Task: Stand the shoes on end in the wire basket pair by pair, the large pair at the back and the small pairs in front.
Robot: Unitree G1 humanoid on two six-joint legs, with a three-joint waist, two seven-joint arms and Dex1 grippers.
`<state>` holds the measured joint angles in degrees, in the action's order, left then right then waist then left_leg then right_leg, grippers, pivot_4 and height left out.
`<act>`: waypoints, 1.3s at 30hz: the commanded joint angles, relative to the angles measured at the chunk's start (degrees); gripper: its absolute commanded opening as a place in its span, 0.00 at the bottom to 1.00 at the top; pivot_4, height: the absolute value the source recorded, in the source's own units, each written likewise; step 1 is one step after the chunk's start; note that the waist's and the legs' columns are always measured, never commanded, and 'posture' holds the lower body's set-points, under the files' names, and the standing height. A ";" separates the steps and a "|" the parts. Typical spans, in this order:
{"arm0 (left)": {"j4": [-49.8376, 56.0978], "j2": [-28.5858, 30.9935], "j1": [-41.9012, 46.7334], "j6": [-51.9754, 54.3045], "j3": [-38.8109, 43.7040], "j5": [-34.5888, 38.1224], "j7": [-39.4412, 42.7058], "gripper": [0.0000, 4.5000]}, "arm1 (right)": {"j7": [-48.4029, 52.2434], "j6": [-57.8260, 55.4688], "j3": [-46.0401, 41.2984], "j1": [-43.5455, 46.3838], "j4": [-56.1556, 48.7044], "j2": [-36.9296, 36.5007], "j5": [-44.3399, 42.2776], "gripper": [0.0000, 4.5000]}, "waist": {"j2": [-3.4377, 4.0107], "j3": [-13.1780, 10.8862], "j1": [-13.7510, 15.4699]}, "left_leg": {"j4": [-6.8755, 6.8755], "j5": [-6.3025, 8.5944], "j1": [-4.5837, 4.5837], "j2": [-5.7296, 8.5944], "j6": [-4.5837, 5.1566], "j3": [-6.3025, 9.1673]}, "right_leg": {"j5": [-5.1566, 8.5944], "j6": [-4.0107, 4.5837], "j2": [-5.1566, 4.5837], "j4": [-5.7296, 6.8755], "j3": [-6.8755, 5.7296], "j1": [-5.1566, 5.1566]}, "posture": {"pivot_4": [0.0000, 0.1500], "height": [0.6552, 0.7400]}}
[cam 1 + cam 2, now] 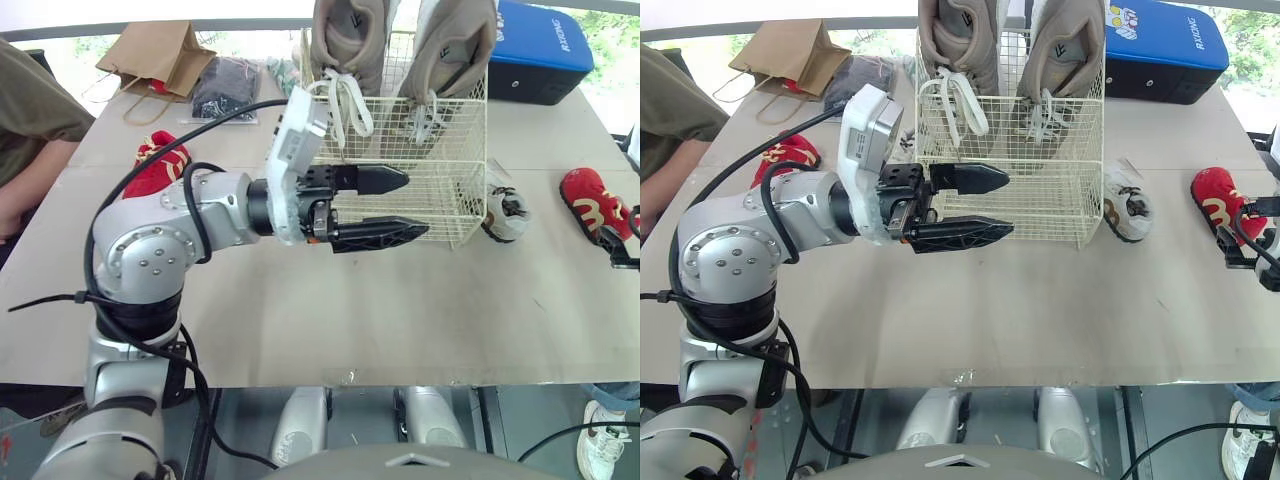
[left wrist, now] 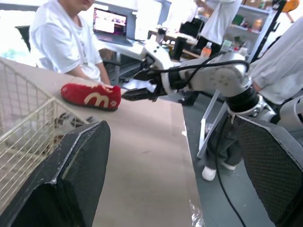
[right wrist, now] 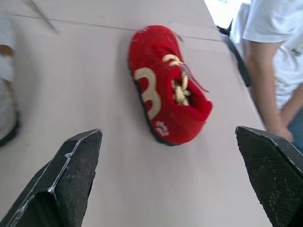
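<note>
At the back of the basket (image 1: 440, 200) two large beige shoes (image 1: 350, 40) stand on end; just in front of the basket's wire wall the left gripper (image 1: 418, 206) hovers over the table (image 1: 400, 320), jaws apart and empty; a small white shoe (image 1: 507, 212) lies just beside the basket's right side; near the table's right edge the right gripper (image 2: 134, 88) is spread wide beside a red shoe (image 3: 165, 94), not touching it; a second red shoe (image 1: 155, 165) lies behind the left arm.

Two large shoes (image 1: 958, 40) stand on end and fill the wire basket's (image 1: 1085, 150) 12 o'clock half; the 6 o'clock half stands free. The left gripper (image 1: 1010, 204), fingers apart, lies along its 6 o'clock face. A white shoe (image 1: 1126, 205) crowds 3 o'clock.
</note>
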<state>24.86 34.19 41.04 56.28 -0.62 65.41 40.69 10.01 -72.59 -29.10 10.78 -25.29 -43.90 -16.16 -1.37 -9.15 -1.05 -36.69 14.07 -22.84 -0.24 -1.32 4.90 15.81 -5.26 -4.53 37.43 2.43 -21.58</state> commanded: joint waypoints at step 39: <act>-11.36 -0.46 6.22 7.45 6.29 3.63 -3.22 1.00 | 47.71 49.94 -18.77 -20.82 -1.72 -23.23 7.33 0.01 | 0.39 -0.29 -0.54 | -0.09 0.01 -0.11 0.05 0.02 0.10 | 0.00 -0.17 0.04 -0.39 0.02 0.26 | 1.00 1.00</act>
<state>14.41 33.13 45.10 62.02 4.08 67.04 37.38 50.56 -23.62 -40.88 -9.27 -22.56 -65.68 -7.12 -0.98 -9.44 -1.60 -36.79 14.08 -22.83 -0.21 -1.30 5.00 15.82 -5.44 -4.48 37.03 2.45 -21.23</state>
